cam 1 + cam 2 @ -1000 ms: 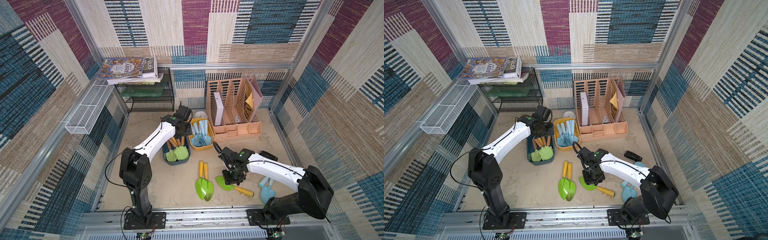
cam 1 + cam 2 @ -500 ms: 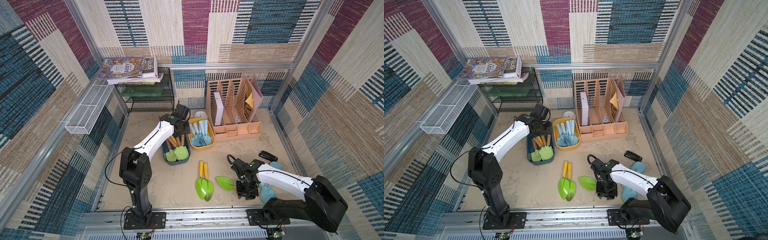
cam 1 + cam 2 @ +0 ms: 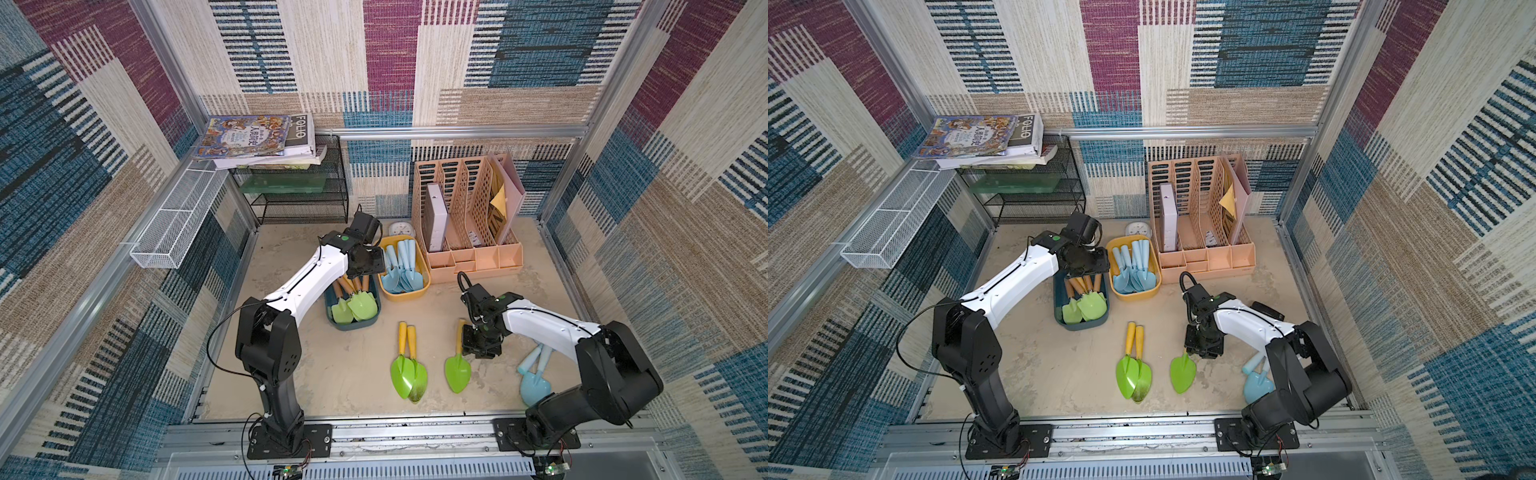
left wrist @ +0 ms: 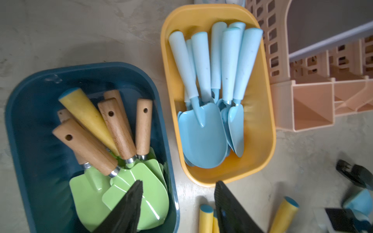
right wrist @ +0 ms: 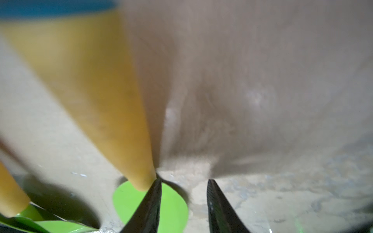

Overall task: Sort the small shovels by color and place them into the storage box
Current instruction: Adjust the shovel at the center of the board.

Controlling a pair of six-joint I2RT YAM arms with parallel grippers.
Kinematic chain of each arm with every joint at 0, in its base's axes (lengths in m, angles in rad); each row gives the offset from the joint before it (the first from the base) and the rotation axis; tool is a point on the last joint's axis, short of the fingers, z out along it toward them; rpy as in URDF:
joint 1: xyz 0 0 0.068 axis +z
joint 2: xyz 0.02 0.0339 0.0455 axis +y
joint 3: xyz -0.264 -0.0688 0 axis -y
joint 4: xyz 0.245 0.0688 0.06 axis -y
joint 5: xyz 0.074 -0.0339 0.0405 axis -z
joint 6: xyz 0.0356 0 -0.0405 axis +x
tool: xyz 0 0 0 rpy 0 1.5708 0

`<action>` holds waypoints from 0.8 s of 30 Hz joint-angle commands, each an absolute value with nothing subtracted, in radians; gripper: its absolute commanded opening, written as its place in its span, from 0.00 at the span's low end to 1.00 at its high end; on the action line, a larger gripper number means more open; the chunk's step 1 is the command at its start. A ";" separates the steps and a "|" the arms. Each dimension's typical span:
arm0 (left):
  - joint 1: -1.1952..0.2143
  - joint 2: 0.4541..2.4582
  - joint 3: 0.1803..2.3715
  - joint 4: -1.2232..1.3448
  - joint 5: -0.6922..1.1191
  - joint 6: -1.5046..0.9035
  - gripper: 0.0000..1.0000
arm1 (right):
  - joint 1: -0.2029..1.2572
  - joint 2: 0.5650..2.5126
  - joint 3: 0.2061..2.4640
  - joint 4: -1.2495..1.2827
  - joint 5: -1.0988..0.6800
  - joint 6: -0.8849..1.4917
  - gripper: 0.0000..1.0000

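Topping the rack (image 3: 304, 206), a FOLIO book (image 3: 301, 130)

2 matching arms. The left arm (image 3: 320, 272) and right arm (image 3: 544, 328) each have a glossy white tapered forearm shell w/ a thin black cable (image 3: 296, 282) run along it; everything else is matte black. Boxy shoulder housing (image 3: 266, 336), rounded corners, w/ a cluster of small holes on 1 face, atop a round black column (image 3: 278, 399). 1 green dot sticker (image 3: 343, 238) per arm, near the wrist. A loose black lead (image 3: 212, 332) loops off the left shoulder; a smaller loop (image 3: 460, 279) stands off the right wrist. Flat black base plate (image 3: 286, 441) w/ silver screws (image 3: 327, 433) approx. at its corners. The left gripper (image 4: 178, 182) and right gripper (image 5: 184, 180) have black wedge-shaped fingers (image 4: 129, 207) w/ fine-textured faces.
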State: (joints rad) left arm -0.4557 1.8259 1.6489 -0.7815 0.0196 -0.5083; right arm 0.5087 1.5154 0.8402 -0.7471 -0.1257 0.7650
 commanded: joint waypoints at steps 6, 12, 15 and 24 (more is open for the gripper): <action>-0.519 1.830 1.610 -0.758 0.206 -0.423 0.58 | 0.515 1.604 0.923 -0.700 -0.180 0.697 0.40; -0.562 1.866 1.616 -0.747 0.373 -0.350 0.58 | 0.504 1.613 0.949 -0.700 -0.156 0.686 0.40; -0.589 1.891 1.630 -0.749 0.451 -0.327 0.60 | 0.468 1.597 0.967 -0.702 -0.125 0.699 0.41; -0.699 1.994 1.701 -0.817 0.419 -0.328 0.67 | 0.327 1.519 0.989 -0.681 -0.087 0.710 0.47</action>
State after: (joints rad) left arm -0.6815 1.9713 1.6768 -0.7792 0.4213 -0.3397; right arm 0.3439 1.5314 0.9821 -0.6792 -0.1081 0.7105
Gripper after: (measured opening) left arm 0.660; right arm 0.463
